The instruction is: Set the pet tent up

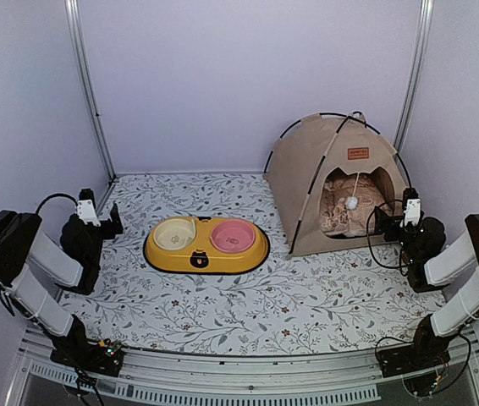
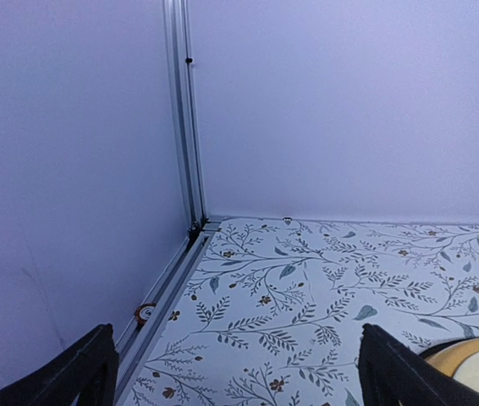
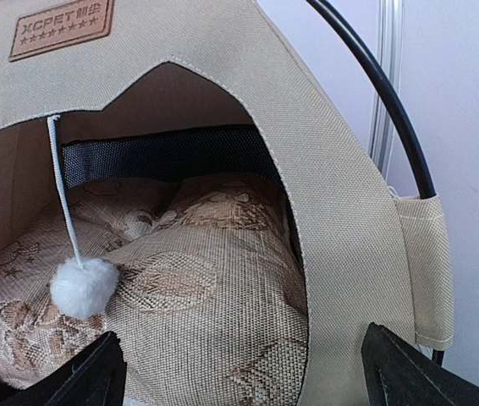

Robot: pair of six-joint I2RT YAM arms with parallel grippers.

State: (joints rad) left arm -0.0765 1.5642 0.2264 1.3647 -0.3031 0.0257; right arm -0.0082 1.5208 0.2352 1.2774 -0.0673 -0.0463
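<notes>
The beige pet tent (image 1: pixel 316 169) stands upright at the back right of the mat, black poles arched over it, brown label above the doorway. A white pom-pom (image 1: pixel 351 203) hangs in the doorway. A tan floral pillow (image 1: pixel 345 216) lies inside. In the right wrist view the tent wall (image 3: pixel 341 211), the pom-pom (image 3: pixel 83 288) and the pillow (image 3: pixel 206 288) fill the frame. My right gripper (image 1: pixel 383 222) is open, just in front of the doorway's right side, holding nothing. My left gripper (image 1: pixel 114 220) is open and empty at the far left, over the mat.
A yellow double pet bowl (image 1: pixel 206 244) with a cream and a pink dish sits mid-mat; its rim shows in the left wrist view (image 2: pixel 476 359). The floral mat (image 1: pixel 248 304) covers the table. Walls and metal frame posts (image 2: pixel 184 118) close in the back and sides.
</notes>
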